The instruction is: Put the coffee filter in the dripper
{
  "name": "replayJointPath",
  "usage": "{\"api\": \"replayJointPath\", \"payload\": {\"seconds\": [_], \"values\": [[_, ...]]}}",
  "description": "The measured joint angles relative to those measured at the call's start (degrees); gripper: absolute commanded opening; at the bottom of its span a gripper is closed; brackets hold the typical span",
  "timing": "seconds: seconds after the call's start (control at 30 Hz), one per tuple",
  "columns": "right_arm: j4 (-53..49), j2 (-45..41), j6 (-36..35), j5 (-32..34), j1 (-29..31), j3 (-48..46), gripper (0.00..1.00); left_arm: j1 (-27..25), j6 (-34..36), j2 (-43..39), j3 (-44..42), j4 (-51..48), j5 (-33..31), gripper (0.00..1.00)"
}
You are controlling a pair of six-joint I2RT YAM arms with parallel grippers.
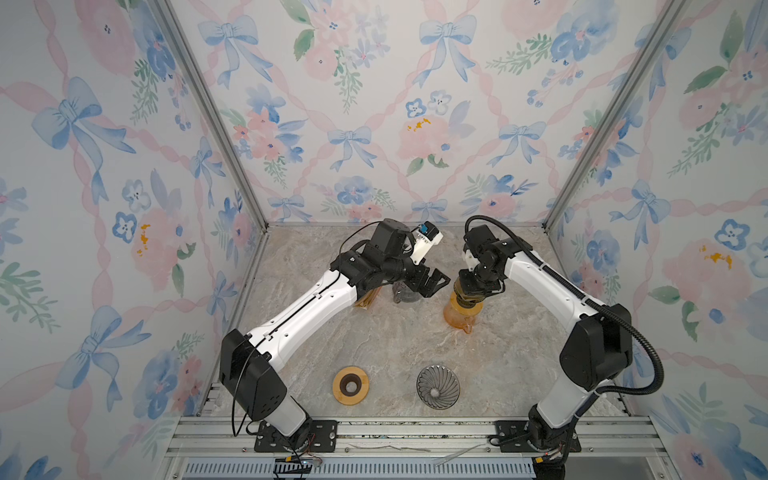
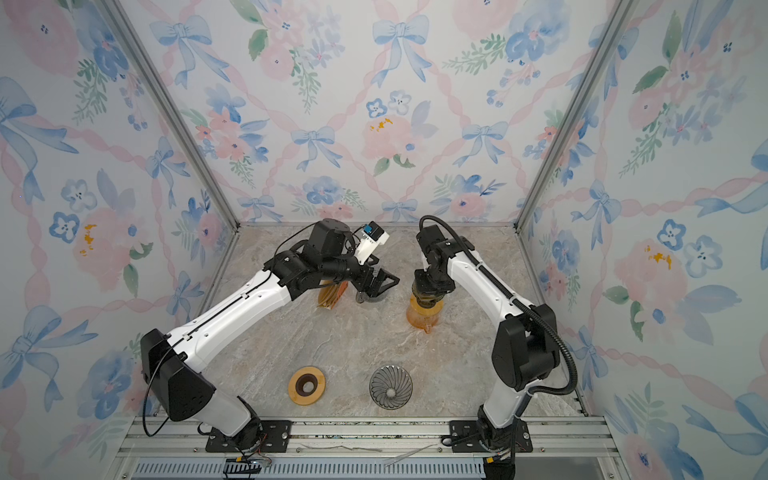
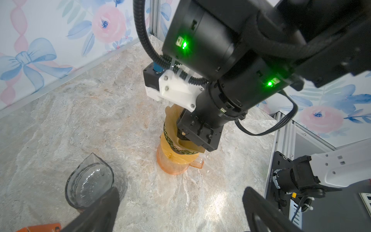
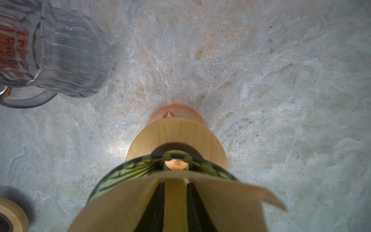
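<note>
Right gripper (image 4: 175,200), part open, has its fingers inside the brown paper cone filter (image 4: 230,192). The filter sits in the mouth of the green ribbed glass dripper (image 4: 128,169), at 2 o'clock from the marble tabletop's (image 1: 374,340) centre. Expect a light, soft, crease-prone sheet: hold its upper rim, gently.

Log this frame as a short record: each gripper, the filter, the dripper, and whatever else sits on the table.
right gripper: part open, fingers inside filter, above green dripper
left gripper: open, empty, near grey pitcher
filter: tan paper, partly inside the dripper's mouth; seating unclear
dripper: on wooden ring atop orange carafe
spares: second ring and grey dripper, near the arm bases
filter pack: beside the pitcher, under the left arm
</note>
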Motion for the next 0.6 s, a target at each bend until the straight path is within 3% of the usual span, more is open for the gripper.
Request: {"api": "replayJointPath", "payload": {"seconds": [0.27, 0.6], "values": [[0.0, 0.1, -1.1, 0.5, 0.5, 0.5, 0.3, 0.0, 0.0, 0.0, 0.0, 0.0, 0.0, 0.98], [0.1, 2.7, -1.6, 0.9, 1.2, 1.2, 0.29, 0.0, 0.0, 0.0, 0.0, 0.0, 0.1, 0.98]]}}
